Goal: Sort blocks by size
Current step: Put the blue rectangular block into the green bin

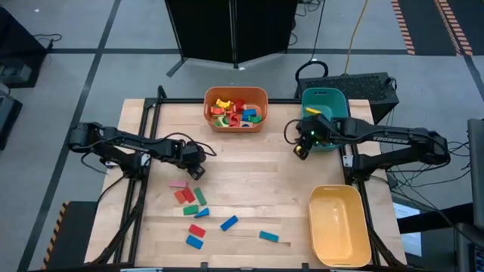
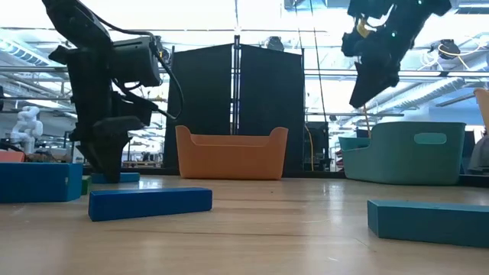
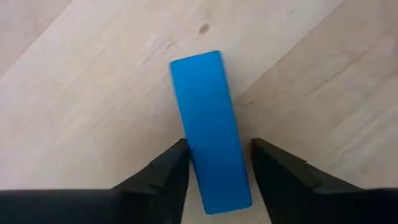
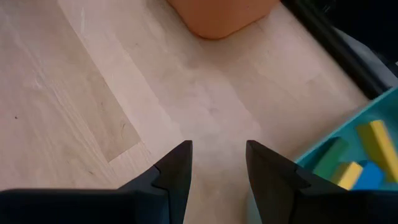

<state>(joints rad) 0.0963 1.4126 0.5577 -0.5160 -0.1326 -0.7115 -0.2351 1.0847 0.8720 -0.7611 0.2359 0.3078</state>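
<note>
Down low, left gripper (image 3: 216, 163) straddles a long flat blue block (image 3: 209, 127) (plain, glossy), fingers not visibly clamped.

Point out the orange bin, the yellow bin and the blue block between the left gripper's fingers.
orange bin (image 1: 261, 121): high view, right rim.
yellow bin (image 1: 338, 227): high view, bare floor.
blue block (image 3: 208, 118): left wrist view, top face.
</note>
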